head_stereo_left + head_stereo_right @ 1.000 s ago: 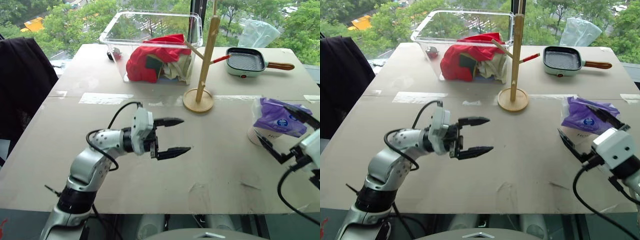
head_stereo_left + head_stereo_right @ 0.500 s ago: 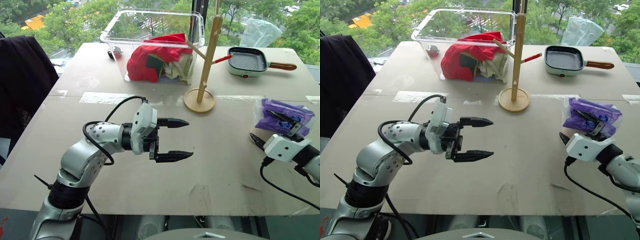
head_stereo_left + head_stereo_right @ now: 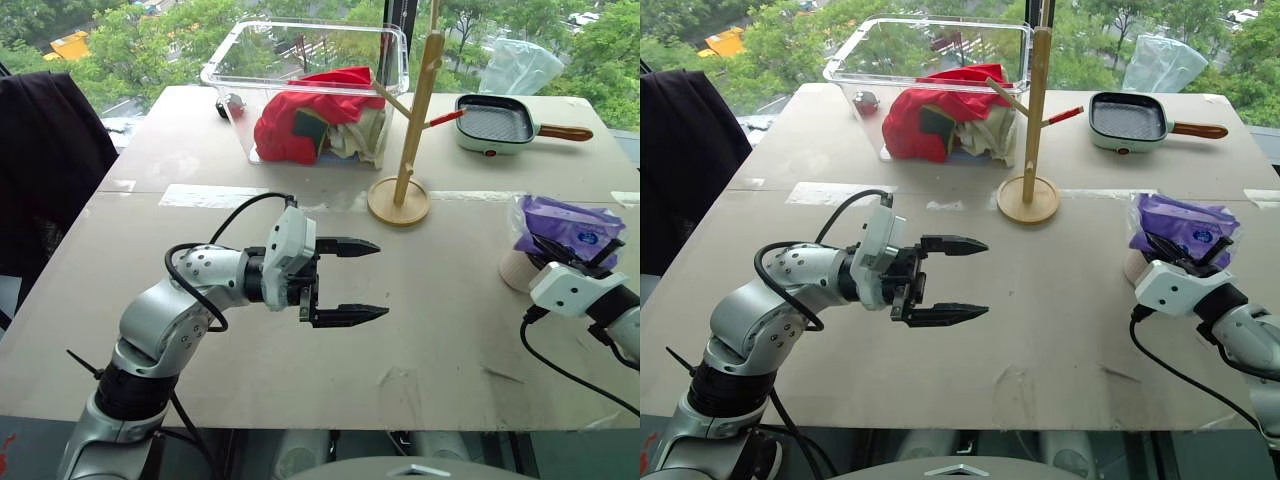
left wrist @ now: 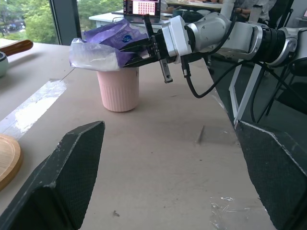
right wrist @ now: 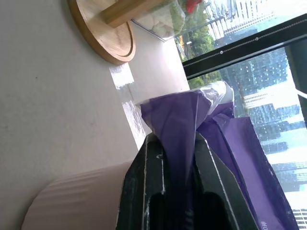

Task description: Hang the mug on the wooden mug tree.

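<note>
I clamp my right tool [image 5: 175, 191] on the packet [image 3: 1185, 222] to clear the mug [image 4: 118, 87]; left tool [image 3: 355, 280] waits apart.

A wide beige table [image 3: 200, 150] carries everything; a strip of pale tape [image 3: 205, 196] runs across it from left to right, about halfway back. At the far middle stands a clear plastic bin [image 3: 305, 90] holding red cloth. Just right of the bin, slightly nearer, the wooden mug tree [image 3: 405, 150] stands upright on its round base. At the far right lies a pale green grill pan [image 3: 495, 122] with a wooden handle pointing right. Near the right edge, well apart from the mug tree, the mug [image 4: 118, 88] stands upright on the table under a purple wipes packet [image 3: 560, 228].
</note>
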